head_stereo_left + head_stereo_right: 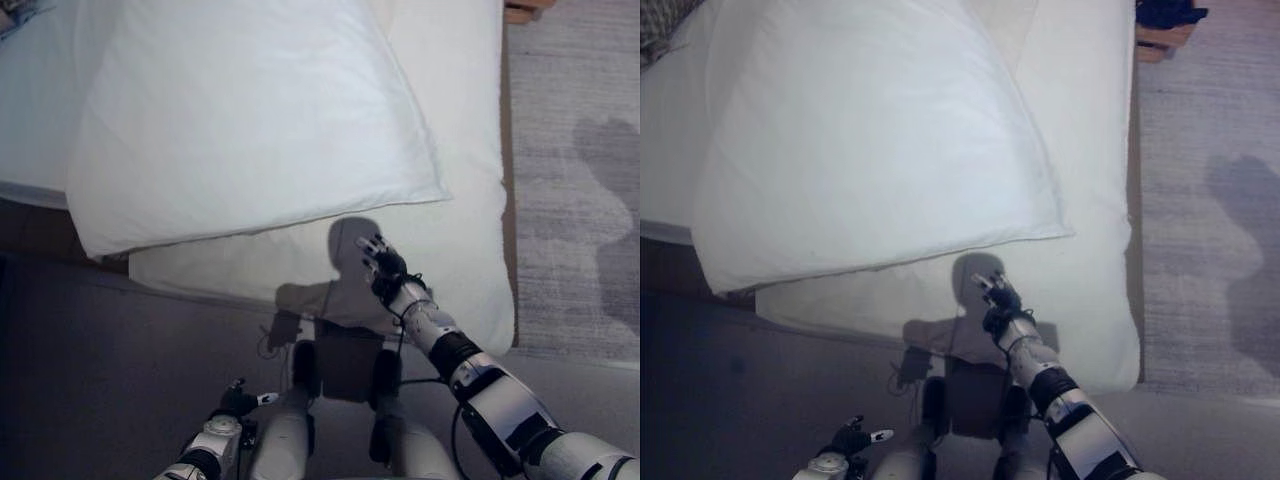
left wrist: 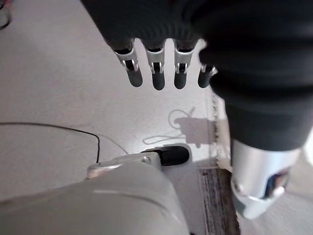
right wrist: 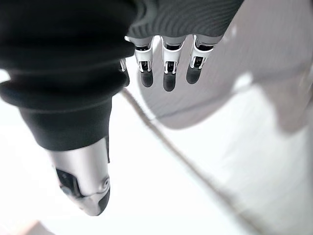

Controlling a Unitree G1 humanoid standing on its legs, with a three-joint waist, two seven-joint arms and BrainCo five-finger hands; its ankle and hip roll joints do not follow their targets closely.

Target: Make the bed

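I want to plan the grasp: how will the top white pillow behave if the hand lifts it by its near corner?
The top pillow looks puffy and soft, so it will probably sag and fold, not lift flat. It looks light for its bulk. It overhangs the lower pillow, so a pull by the right hand may well slide it off.

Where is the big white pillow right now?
The pillow lies tilted across the near end of the bed, its lower corner hanging past the edge on the left. The right hand is just below its right corner.
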